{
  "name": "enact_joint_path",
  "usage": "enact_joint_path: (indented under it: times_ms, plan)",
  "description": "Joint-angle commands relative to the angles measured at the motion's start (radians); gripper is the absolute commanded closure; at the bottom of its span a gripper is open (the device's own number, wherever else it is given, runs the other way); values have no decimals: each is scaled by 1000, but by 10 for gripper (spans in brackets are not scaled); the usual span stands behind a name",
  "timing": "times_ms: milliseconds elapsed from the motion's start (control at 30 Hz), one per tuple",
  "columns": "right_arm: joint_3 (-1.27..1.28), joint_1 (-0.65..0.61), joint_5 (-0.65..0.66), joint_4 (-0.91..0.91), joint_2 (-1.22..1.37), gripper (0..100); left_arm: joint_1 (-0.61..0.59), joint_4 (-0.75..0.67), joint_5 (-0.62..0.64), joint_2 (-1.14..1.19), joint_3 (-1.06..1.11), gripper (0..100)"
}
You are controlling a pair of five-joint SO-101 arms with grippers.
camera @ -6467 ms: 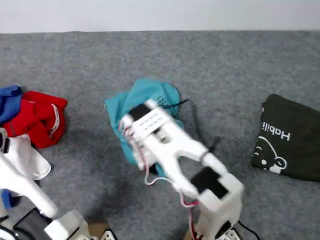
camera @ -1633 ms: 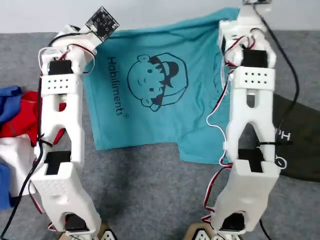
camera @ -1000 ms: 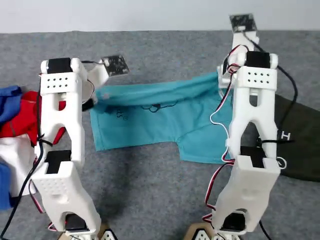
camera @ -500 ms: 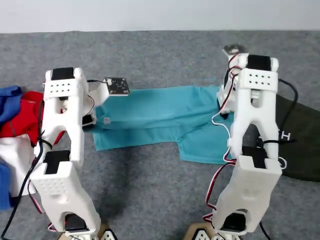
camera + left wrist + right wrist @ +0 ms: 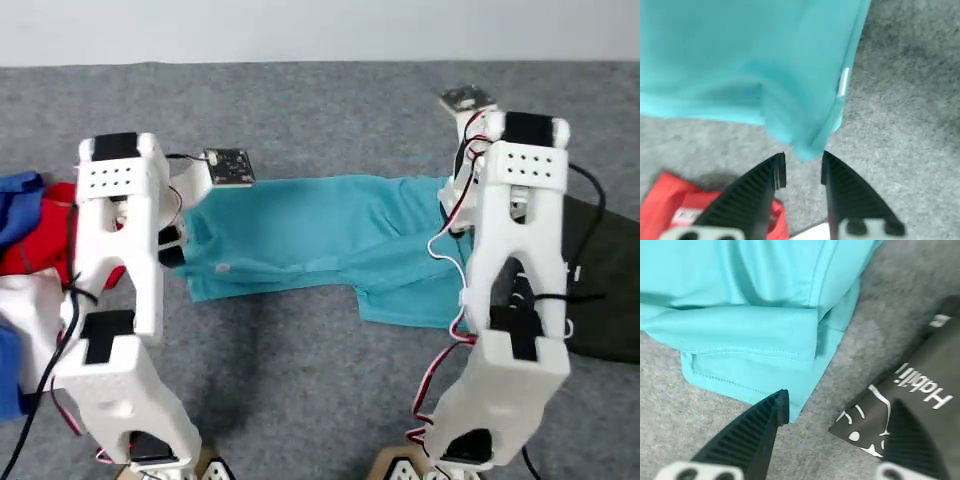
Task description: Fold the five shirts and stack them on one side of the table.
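Teal shirt [image 5: 310, 225]: how did the claws stand on it?

— The left gripper [image 5: 804, 160] had its jaws a little apart, with the shirt's doubled corner right at their tips. I could not say the cloth was nipped. The right gripper [image 5: 838, 402] was spread wide over the sleeve end and held nothing.

— And what had changed?

— Under two seconds earlier both arms had the shirt lifted and spread out toward 12 o'clock, print facing up. Then they drew back toward 6 o'clock and sank, carrying the far edge over the near one. At this moment the print was hidden. The shirt lay doubled as a long band across the middle of the grey table [image 5: 300, 110], with one sleeve poking out at its 5 o'clock.

— So the first fold was down?

— I judged so. The side folds were not yet made, so it wasn't ready to stack.

— What lay around it?

— The black shirt [image 5: 605, 280] lay folded just beside it at 3 o'clock. The red shirt [image 5: 60, 235], blue shirt [image 5: 18, 200] and white shirt [image 5: 30, 300] lay crumpled at 9 o'clock, so by my count three were not yet started.
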Motion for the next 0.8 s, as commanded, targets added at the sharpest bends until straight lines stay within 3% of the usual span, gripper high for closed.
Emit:
enact_joint_path:
  times_ms: [0,200,300,367,567,767]
  plan:
    - [-6,5,14,41,-96,669,-6,31,-3,-112,2,866]
    - [-8,2,14,24,-90,738,-6,25,-3,-138,-2,878]
    - [-8,-7,11,-24,-54,779,-6,-49,5,-135,4,945]
    - [-8,-19,9,-94,-10,816,2,-137,78,-110,4,996]
    - [-14,-81,6,-367,147,957,18,-473,431,57,-2,994]
    - [-14,-105,8,-639,268,988,35,-626,563,221,-4,994]
